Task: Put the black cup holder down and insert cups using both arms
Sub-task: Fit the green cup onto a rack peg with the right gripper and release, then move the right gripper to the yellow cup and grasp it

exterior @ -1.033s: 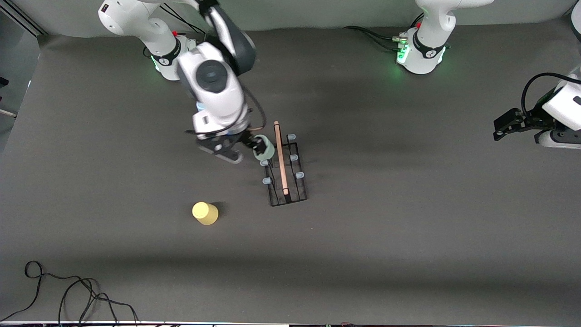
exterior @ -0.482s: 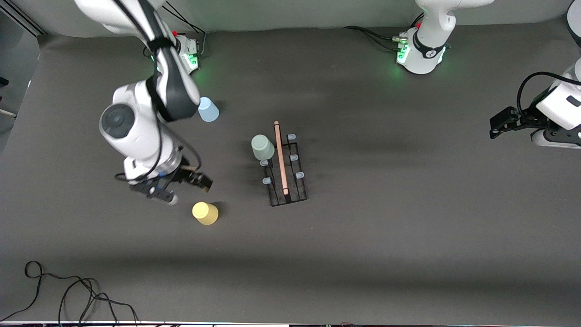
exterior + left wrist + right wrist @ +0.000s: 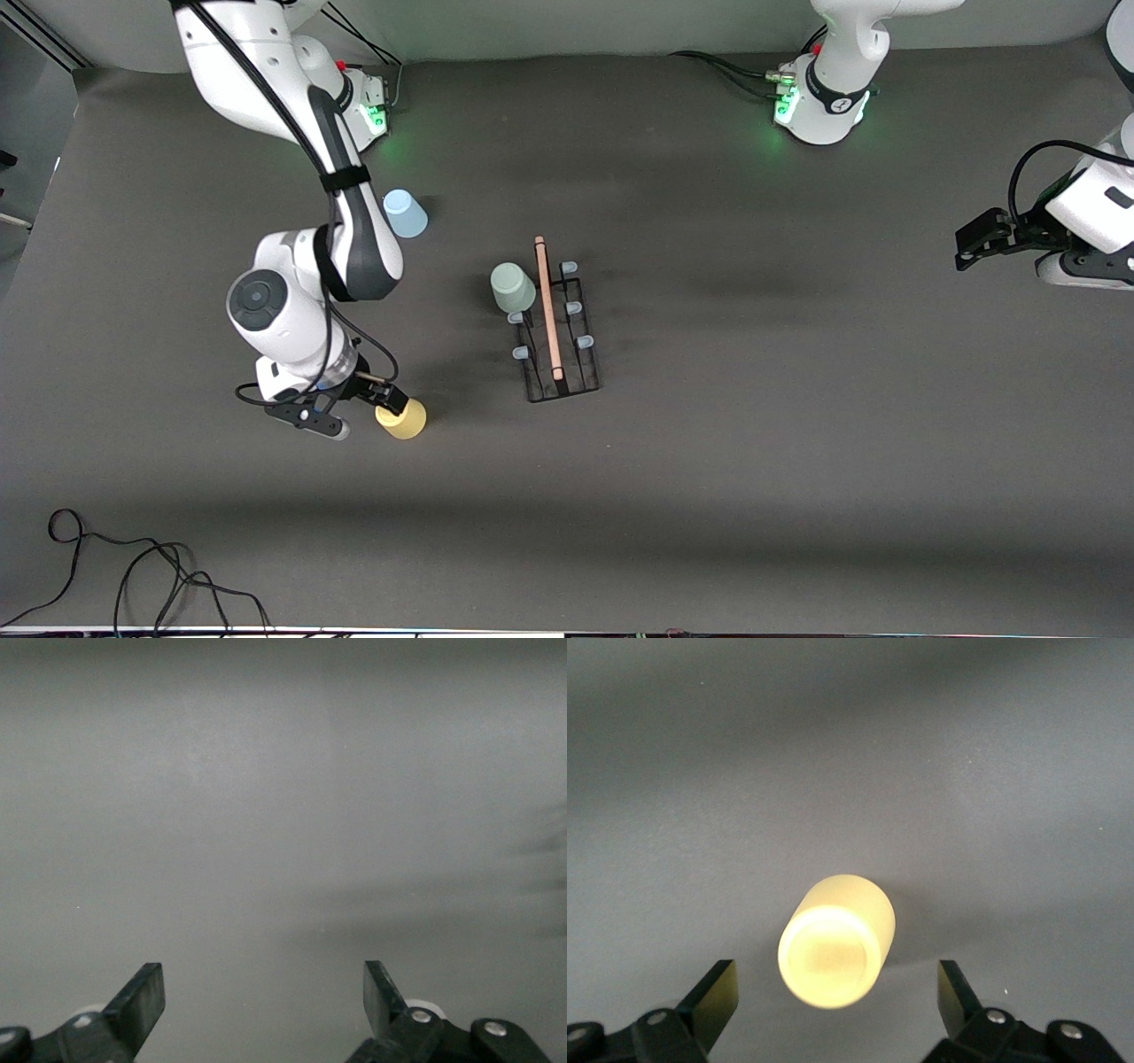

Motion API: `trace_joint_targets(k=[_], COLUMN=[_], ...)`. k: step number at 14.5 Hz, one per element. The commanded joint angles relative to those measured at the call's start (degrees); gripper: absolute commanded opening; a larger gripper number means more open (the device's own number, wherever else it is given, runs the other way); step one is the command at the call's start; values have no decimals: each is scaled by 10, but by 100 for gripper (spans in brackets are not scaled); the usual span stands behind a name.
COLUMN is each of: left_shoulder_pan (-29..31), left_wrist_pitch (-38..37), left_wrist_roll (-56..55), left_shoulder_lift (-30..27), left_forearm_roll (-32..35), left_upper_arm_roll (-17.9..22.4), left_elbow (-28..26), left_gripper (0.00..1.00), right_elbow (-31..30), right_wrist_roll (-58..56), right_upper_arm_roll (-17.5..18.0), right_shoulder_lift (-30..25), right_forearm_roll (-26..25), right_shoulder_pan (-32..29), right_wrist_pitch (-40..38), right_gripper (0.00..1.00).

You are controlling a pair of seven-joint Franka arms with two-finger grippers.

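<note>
I have the right claw (image 3: 383, 409) just over the small yellow plastic cup (image 3: 403, 418), fingers spread wide and gripping nothing. In the right wrist view the cup (image 3: 835, 941) stands upside down on the dark grey surface (image 3: 709, 496), centred between the fingers (image 3: 713, 997), so I judge a straight descent should bracket it. The light blue plastic cup (image 3: 405, 213) stands farther from the front camera. The thin black wire cup holder (image 3: 556, 332) sits mid-surface, its wooden rod running toward the front camera, a pale green cup (image 3: 512, 287) already on a prong. The right arm is much the nearer to the yellow cup. My left claw (image 3: 979, 239) waits at its end of the surface, fingers (image 3: 142, 1001) apart.
</note>
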Motion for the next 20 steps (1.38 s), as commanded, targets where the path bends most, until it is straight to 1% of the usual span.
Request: trace_joint_targets(k=[1,5,8,11,17,18,19,20], left_shoulder_pan=[-5,-4,-4,-5,-7,-7,-7,-7], left_wrist_pitch=[-11,-18,-20,-23,-36,-35,-35,-33], left_wrist_roll=[-6,-6,-6,-13,-16,-16,-16,-16], left_shoulder_lift=[-2,0,0,-1,-1,-1,-1,-1], left_forearm_roll=[8,8,8,8,8,8,8,8], left_upper_arm_roll=[0,0,1,0,0,0,0,-1], left_elbow=[1,2,2,2,4,4,4,4], left_gripper=[100,100,100,100,100,100,100,100], right_elbow=[10,12,32,47,47,47,47,47], right_wrist_roll=[-28,-46,-48,-47,-45,-46,-47,-48], right_upper_arm_roll=[2,5,8,10,17,17,16,16], right_shoulder_lift=[24,47,67,86,101,100,100,97], right_forearm_roll=[33,35,94,97,98,97,97,97], right_shoulder_pan=[-7,-13,-12,-12,-9,-10,-9,-9], right_wrist_pitch=[19,36,36,36,39,38,37,35], right_gripper=[100,100,100,100,99,85,56,23])
